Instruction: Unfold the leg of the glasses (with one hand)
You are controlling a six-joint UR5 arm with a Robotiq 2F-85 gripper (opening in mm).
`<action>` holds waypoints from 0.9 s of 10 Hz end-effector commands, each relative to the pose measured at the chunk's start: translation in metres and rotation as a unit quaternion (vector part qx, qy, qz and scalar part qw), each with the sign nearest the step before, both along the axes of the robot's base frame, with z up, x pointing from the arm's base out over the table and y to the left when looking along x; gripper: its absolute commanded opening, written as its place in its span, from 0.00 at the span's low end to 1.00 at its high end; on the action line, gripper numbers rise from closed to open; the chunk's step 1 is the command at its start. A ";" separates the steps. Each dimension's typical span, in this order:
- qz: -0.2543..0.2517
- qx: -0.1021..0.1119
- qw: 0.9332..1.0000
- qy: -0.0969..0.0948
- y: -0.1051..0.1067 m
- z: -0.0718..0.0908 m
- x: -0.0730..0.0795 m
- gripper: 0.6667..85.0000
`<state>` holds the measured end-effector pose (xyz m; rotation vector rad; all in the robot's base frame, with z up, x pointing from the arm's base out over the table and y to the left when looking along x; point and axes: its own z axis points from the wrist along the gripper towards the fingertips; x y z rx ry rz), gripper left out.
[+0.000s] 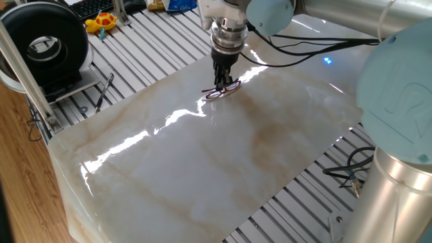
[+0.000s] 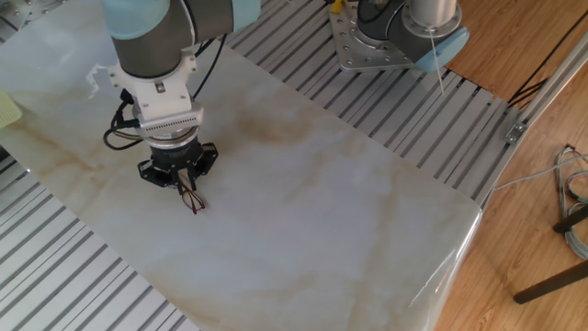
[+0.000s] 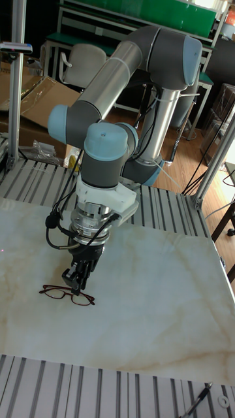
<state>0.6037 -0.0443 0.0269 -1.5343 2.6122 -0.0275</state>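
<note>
Desk near edge: the marble-patterned desk [image 1: 202,169] lies bare and glossy toward the front, with strong glare streaks in one fixed view.
Glasses: the glasses [image 3: 67,294] lie flat on the desk toward its far side, lenses side by side, directly under the arm's tool; in the other fixed view they show just below the fingers [image 2: 190,199].
Pincer: the pincer [image 3: 77,282] points straight down, its tips at the frame near the middle or one hinge; the fingers look drawn close together, but whether they clamp a temple or only press beside it, I cannot tell.
Why so held: a vertical approach likely suits catching a thin folded leg that lies flat against the frame, with the desk itself bracing the rest.
Temples: too fine to make out whether either leg is swung out.
Around, left: a black pen-like tool [image 1: 104,91] rests on the slatted surface, well apart from the glasses.
Farther back: a yellow toy [image 1: 101,21] and a round black device [image 1: 44,44] sit off the marble.
In the way: nothing lies near the glasses.
</note>
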 end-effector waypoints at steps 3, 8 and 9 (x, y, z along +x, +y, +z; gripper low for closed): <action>-0.008 0.008 1.000 -0.006 0.003 -0.003 0.001 0.30; -0.012 0.013 1.000 -0.006 0.007 -0.005 0.002 0.30; -0.013 0.015 1.000 -0.006 0.008 -0.005 0.002 0.28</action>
